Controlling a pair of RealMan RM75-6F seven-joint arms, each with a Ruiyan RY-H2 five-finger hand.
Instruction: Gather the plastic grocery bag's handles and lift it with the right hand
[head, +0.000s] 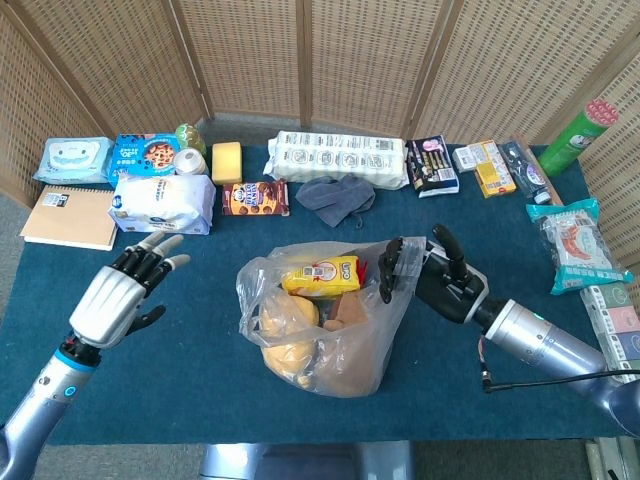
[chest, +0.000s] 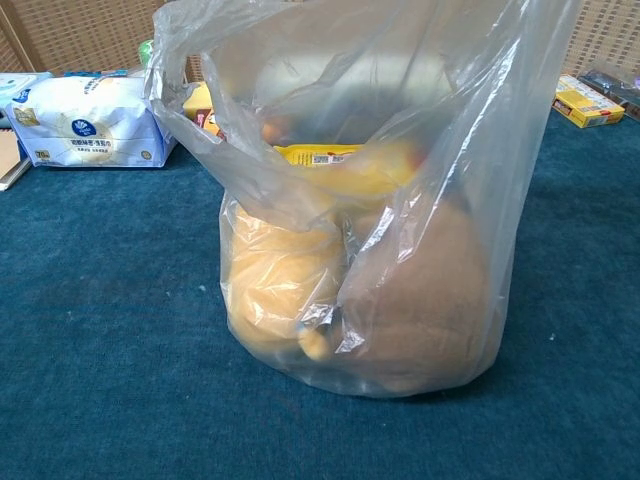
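A clear plastic grocery bag (head: 320, 335) stands mid-table, filling the chest view (chest: 370, 250). Inside lie a yellow packet (head: 322, 275) and yellow and brown plush toys. My right hand (head: 430, 275) is at the bag's right rim, fingers hooked into the right handle (head: 398, 262) and holding it up and taut. The left handle (head: 250, 280) stands loose on the left side, also visible in the chest view as the left handle (chest: 185, 60). My left hand (head: 125, 300) hovers open to the left of the bag, apart from it. Neither hand shows in the chest view.
Along the back stand a white pack of wipes, a cookie box (head: 255, 198), a grey cloth (head: 335, 195) and a long white pack (head: 340, 158). A notebook (head: 68, 217) lies far left. A green tube (head: 578, 135) and a snack pack (head: 572, 245) sit at right.
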